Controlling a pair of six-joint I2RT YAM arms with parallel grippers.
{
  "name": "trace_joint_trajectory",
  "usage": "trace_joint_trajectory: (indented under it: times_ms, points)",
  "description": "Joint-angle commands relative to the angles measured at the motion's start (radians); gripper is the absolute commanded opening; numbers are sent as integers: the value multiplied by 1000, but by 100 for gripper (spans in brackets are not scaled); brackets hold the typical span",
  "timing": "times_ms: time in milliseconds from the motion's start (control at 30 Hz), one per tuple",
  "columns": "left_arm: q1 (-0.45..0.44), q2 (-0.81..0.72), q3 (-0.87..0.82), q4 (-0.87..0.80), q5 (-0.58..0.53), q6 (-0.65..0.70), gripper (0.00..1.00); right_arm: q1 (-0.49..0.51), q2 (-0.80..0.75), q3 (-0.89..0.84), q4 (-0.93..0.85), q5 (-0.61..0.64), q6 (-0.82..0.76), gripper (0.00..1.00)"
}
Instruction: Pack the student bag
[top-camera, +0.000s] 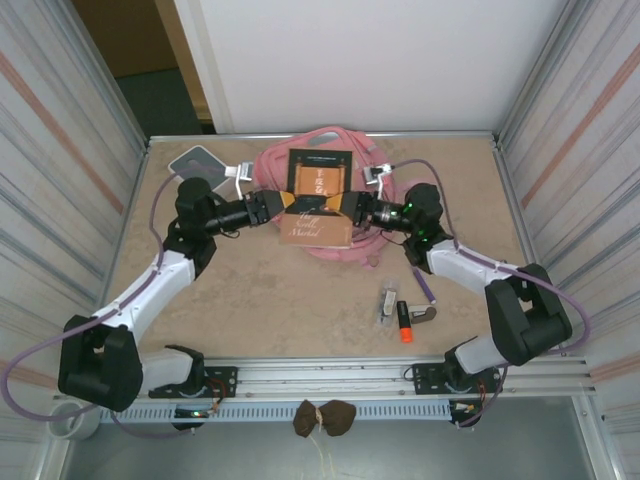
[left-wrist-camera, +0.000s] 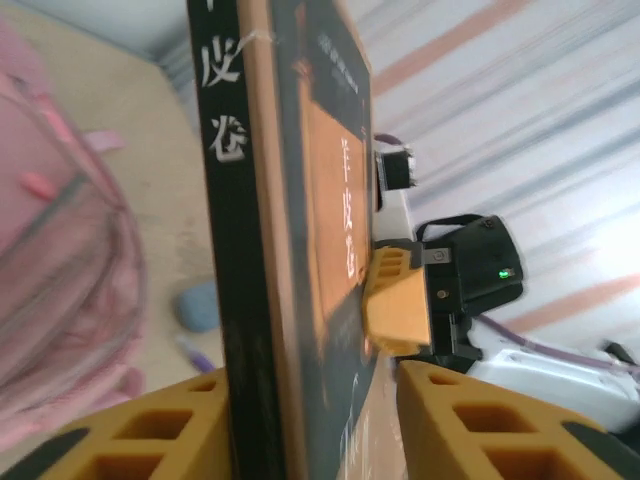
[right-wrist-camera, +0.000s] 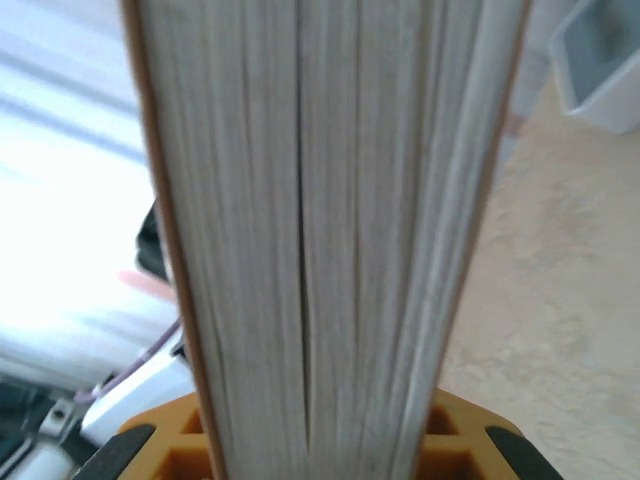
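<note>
The student bag (top-camera: 275, 165), a pink backpack, lies at the back middle of the table and is partly covered; it shows blurred in the left wrist view (left-wrist-camera: 60, 250). Above it hangs a thick book (top-camera: 318, 190) with a black and orange cover. My right gripper (top-camera: 347, 207) is shut on the book's right edge, both fingers pressed on the covers beside the page block (right-wrist-camera: 318, 250). My left gripper (top-camera: 283, 204) straddles the spine (left-wrist-camera: 225, 200). It is open: one finger (left-wrist-camera: 150, 425) touches the book and the other (left-wrist-camera: 480, 420) stands apart from the cover.
A small grey-and-white box (top-camera: 200, 160) sits at the back left beside the bag. A red-tipped marker (top-camera: 404, 322) and two small pale items (top-camera: 387, 303) lie on the table front right. Striped walls close in both sides.
</note>
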Motion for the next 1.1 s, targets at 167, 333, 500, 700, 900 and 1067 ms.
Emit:
trace_joint_trajectory:
  times_ms: [167, 333, 500, 700, 900, 1067]
  points:
    - [-170, 208, 323, -624, -506, 665, 65, -339, -251, 53, -698, 89, -349, 0]
    - [-306, 425, 528, -760, -725, 968, 74, -538, -340, 68, -920, 127, -486, 0]
    - [-395, 653, 753, -898, -867, 1149, 79, -628, -401, 74, -1030, 164, -563, 0]
    - [-415, 878, 990, -1016, -903, 1196, 79, -634, -406, 75, -1091, 163, -627, 0]
    - [-419, 1012, 1125, -1063, -958, 1217, 76, -640, -414, 72, -1132, 158, -674, 0]
    - [-419, 1032, 1148, -1071, -965, 1225, 54, -641, -416, 69, -1156, 166, -689, 0]
